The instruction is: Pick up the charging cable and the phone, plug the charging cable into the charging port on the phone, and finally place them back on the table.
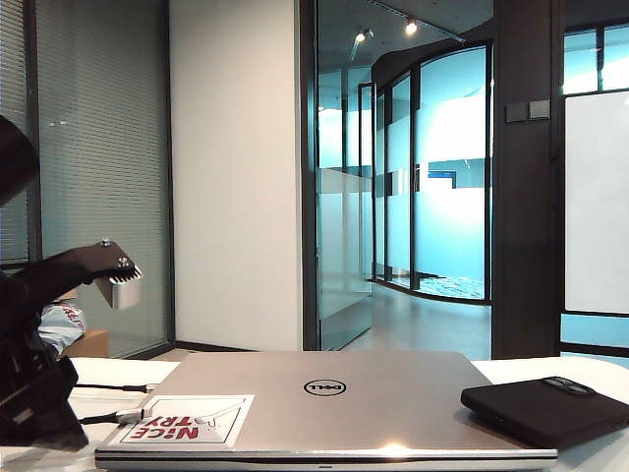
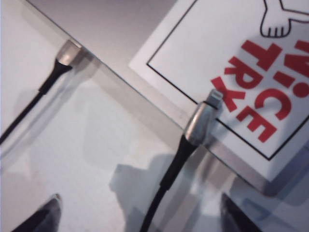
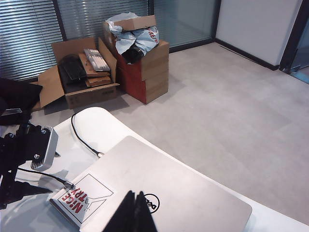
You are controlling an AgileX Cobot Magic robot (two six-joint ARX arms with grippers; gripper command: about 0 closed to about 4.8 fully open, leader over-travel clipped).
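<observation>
The charging cable (image 2: 169, 174) is a thin black cord, and its silvery plug (image 2: 203, 118) rests on the corner of the laptop's sticker. The same plug (image 1: 133, 416) shows in the exterior view at the laptop's front left. My left gripper (image 2: 140, 215) hangs open just above it, with the cord running between its dark fingertips (image 2: 46, 215). The black phone (image 1: 545, 408) lies at the right, propped on the laptop's right edge. My right gripper (image 3: 133, 208) is shut and empty above the laptop lid. The charging port does not show.
A closed silver Dell laptop (image 1: 324, 403) takes up the middle of the white table (image 1: 600, 454). A second thin black cord (image 2: 29, 108) lies on the table beside the laptop's edge. Cardboard boxes (image 3: 140, 63) stand on the floor beyond the table.
</observation>
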